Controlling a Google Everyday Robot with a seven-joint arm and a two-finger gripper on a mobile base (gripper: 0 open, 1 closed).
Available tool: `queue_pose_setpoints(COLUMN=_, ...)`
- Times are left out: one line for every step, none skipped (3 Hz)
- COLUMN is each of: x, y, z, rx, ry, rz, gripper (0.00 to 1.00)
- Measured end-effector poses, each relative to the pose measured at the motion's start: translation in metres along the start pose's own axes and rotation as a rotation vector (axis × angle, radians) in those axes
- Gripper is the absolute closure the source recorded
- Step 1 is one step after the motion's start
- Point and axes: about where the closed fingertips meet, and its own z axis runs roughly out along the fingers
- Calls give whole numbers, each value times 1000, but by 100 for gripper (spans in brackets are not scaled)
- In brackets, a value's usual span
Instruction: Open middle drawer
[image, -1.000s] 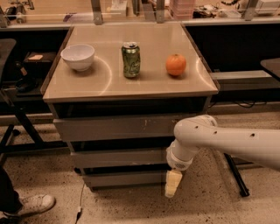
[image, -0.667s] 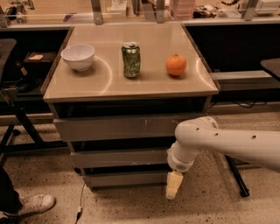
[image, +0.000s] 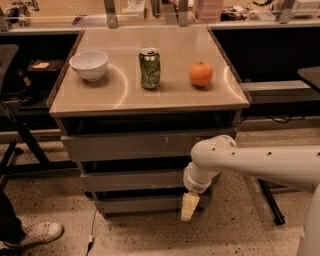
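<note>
The grey cabinet has three stacked drawer fronts under a tan top. The middle drawer (image: 132, 180) is the wide, shallow, plain grey front between the taller scratched front (image: 135, 145) above and the narrow front (image: 140, 203) below. A dark gap shows above each front. My gripper (image: 190, 206) hangs pale and pointing down from the white arm (image: 250, 162), which reaches in from the right. It sits in front of the right end of the lowest front, just below the middle drawer's right end.
On the cabinet top (image: 125, 97) stand a white bowl (image: 89, 64), a green can (image: 150, 68) and an orange (image: 201, 74). A chair base (image: 20, 145) and a person's shoe (image: 35, 234) are at the left. A black stand leg (image: 270, 200) is at the right.
My arm and gripper have shifted slightly to the left, toward the drawers' right end. The drawers and the things on top have not moved.
</note>
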Motion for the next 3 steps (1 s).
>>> queue_pose_setpoints(x=-2, y=-23, z=13, rx=33, ry=5, rz=1, gripper=0)
queue_pose_setpoints(x=0, y=-41, z=30, rx=57, ry=8, rz=29, gripper=0)
queue_pose_setpoints(x=0, y=-54, z=43, rx=74, ry=6, rz=52, gripper=0)
